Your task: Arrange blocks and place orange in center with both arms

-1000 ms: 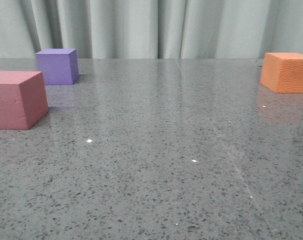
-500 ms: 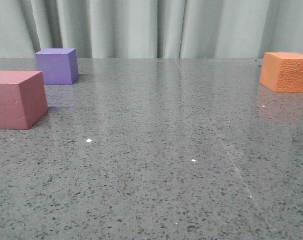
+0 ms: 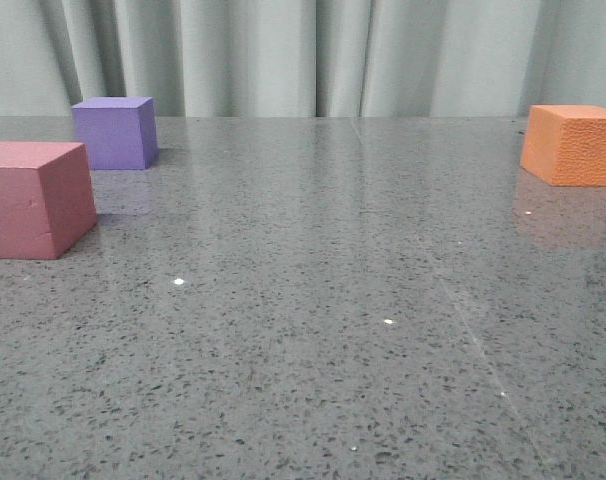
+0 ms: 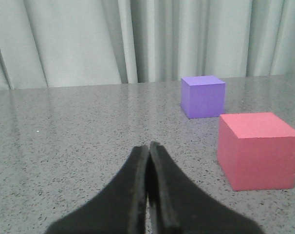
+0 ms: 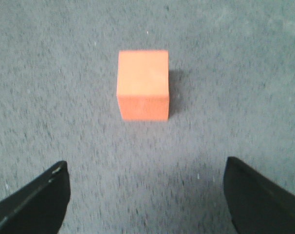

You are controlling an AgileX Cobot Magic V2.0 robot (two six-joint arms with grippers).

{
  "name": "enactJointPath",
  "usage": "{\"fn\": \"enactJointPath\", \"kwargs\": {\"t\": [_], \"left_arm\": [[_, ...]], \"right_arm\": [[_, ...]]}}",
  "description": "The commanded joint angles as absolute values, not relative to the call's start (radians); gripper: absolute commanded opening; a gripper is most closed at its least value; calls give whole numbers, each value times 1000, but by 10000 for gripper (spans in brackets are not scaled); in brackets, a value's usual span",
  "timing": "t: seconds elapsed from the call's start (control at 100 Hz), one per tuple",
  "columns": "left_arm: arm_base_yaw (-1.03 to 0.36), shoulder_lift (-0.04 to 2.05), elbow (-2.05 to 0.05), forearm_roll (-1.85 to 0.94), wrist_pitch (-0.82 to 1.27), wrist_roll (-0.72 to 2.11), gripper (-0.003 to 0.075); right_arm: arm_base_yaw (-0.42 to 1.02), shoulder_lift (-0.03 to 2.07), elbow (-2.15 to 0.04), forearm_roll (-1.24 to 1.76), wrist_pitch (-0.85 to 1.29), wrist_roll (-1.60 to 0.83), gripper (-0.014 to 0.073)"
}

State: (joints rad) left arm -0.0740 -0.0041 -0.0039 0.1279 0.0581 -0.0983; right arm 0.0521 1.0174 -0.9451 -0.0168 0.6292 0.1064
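The pink-red cube [image 3: 35, 198] sits at the table's left edge, with the purple cube [image 3: 114, 132] just behind it. The orange cube [image 3: 573, 144] with a pebbled surface sits far right. No gripper shows in the front view. In the left wrist view my left gripper [image 4: 149, 145] is shut and empty, low over the table, with the pink-red cube [image 4: 257, 149] and purple cube [image 4: 203, 96] ahead of it to one side. In the right wrist view my right gripper [image 5: 146, 168] is open wide, above the table, with the orange cube [image 5: 143, 85] ahead of its fingers.
The grey speckled table [image 3: 313, 290] runs between the cubes. A pale green curtain [image 3: 303, 55] hangs behind the table's far edge.
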Motion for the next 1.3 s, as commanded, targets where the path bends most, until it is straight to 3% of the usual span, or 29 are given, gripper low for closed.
{"fn": "enactJointPath", "kwargs": {"t": [0.0,0.29,0.62,1.29], "left_arm": [[-79,-36,49,118,-24,-96,-19],[-79,-36,49,118,-24,-96,-19],[-79,-36,49,118,-24,-96,-19],[-79,-36,49,118,-24,-96,-19]], "right_arm": [[45,1077,-1074,-12,604,109,635],[57,1354,-1337,-8,666,108,635],[76,1597,-1462,-8,736,99,635],[55,1677,-1475,-40,680,100,635]]}}
